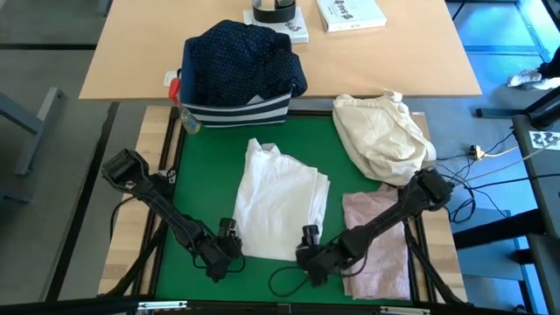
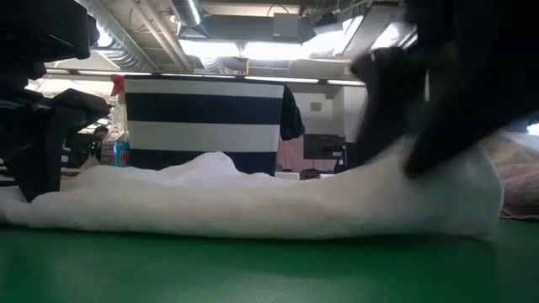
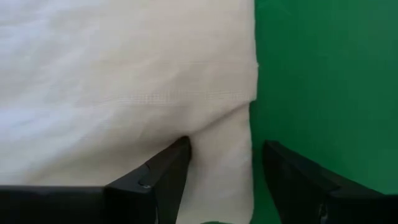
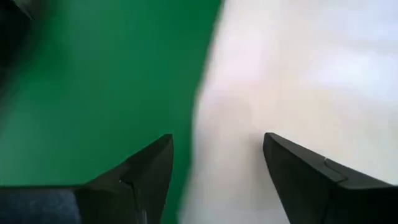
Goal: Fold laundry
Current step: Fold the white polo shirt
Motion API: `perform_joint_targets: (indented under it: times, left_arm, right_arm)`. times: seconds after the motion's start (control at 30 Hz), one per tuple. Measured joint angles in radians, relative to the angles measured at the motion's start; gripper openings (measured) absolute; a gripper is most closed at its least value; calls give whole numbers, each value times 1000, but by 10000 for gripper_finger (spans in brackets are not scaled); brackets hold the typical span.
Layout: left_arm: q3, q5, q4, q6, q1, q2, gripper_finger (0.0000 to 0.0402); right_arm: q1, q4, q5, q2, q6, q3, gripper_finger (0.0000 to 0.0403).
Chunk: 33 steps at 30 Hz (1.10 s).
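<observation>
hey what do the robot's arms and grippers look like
Both arms are dark, slim and jointed, with black cables running alongside. The left gripper and right gripper each end in two black wedge-shaped fingers with angular tips. No markings are visible.

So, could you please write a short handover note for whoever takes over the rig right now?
Left gripper: jaws open, straddling the white shirt's near-left edge on the green mat.
Right gripper: jaws open, at the shirt's near-right edge.
Pale pink top lies on the mat's right side, under the right arm.
Navy dotted shirt sits in the striped bin.
Done: white shirt laid out, partly folded.
Left: grip both corners, finish this fold, then the others.
</observation>
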Motion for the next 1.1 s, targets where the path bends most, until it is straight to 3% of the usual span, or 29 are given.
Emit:
perform_joint_targets:
  times: [0.37,0.47,0.6,0.7,0.9,1.1]
  left_arm:
    - [-2,-36,-7,8,1,2,113]
    - [-4,-44,-11,10,2,2,74]
    - [-4,-48,-17,10,2,2,17]
    - [-2,-41,-19,-3,-4,1,13]
    - [42,31,-30,-76,-49,-24,14]
    - [128,86,-25,-169,-128,-37,13]
  right_arm:
    - [1,-70,19,66,3,3,232]
    - [1,-80,18,68,9,3,182]
    - [1,-91,16,69,51,2,81]
    - [0,-97,13,67,90,1,17]
    - [35,-110,38,26,182,-5,14]
    - [118,9,32,9,212,-3,14]
